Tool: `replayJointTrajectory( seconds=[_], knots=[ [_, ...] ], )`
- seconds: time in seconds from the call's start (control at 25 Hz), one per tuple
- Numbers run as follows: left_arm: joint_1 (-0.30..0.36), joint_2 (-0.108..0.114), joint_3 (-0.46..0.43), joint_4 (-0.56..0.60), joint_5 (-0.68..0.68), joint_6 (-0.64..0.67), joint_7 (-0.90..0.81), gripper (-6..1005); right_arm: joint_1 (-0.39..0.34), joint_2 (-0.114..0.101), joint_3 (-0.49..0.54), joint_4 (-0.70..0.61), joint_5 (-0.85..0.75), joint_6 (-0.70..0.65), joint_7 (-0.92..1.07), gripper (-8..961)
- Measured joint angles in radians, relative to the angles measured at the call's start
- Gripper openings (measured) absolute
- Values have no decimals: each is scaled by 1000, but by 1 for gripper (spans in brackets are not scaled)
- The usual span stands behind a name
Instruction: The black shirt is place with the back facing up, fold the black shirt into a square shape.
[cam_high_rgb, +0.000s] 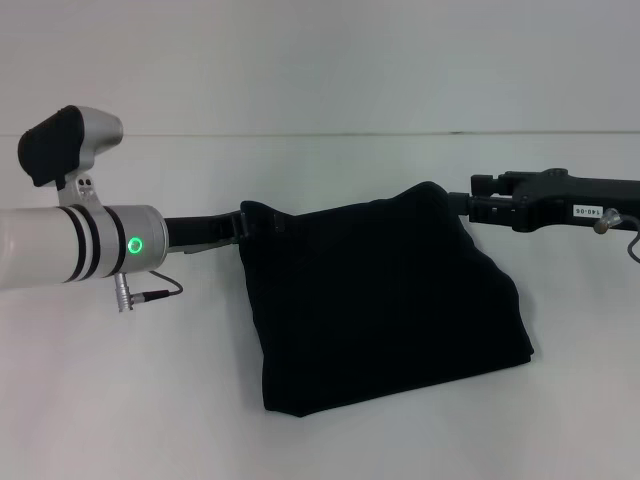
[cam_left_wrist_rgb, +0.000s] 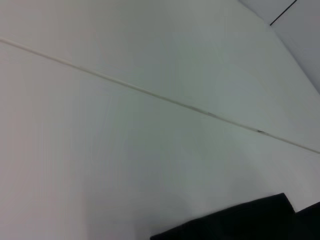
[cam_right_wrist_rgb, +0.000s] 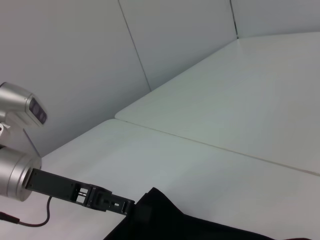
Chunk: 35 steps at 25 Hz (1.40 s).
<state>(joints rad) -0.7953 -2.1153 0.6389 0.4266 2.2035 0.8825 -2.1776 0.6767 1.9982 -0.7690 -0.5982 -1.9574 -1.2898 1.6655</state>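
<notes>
Middle of the surface (cam_high_rgb: 100, 420): lower hem of the black shirt (cam_high_rgb: 380, 300) rests there — the rest lies doubled, mid-surface. Farther back, left claw (cam_high_rgb: 243, 225) and right claw (cam_high_rgb: 470, 205) are each open at a top corner. Step in hand: a fold, judged midway. Next: close the left claw on its corner.

My left hand (cam_high_rgb: 243, 226) and right hand (cam_high_rgb: 470, 203) are open at the black shirt's (cam_high_rgb: 380, 300) upper corners, and the cloth lies on the table between them, blocking the middle. Bare worktop (cam_high_rgb: 120, 400) lies open on either side of it, and in front and behind.
</notes>
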Motion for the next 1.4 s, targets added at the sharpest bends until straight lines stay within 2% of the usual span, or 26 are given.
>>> replayJointTrajectory(
  seconds=[0.12, 0.48, 0.8, 1.12, 1.4],
  knots=[
    [2, -6, -1, 4, -8, -3, 16, 785, -1, 1, 0, 2, 0, 1, -1, 598],
    [1, -8, -4, 4, -14, -7, 35, 408, -6, 2, 0, 12, 0, 7, -5, 597],
    [-2, 12, -5, 13, -43, 29, 45, 81, -14, 21, -9, 19, 2, 58, -26, 596],
    [-30, 47, 1, 13, -33, 69, 45, 63, -11, 23, -35, 43, 0, 81, -26, 593],
    [-33, 55, -6, 25, -34, 83, 54, 64, -5, 23, -35, 43, -1, 79, -26, 590]
  ],
)
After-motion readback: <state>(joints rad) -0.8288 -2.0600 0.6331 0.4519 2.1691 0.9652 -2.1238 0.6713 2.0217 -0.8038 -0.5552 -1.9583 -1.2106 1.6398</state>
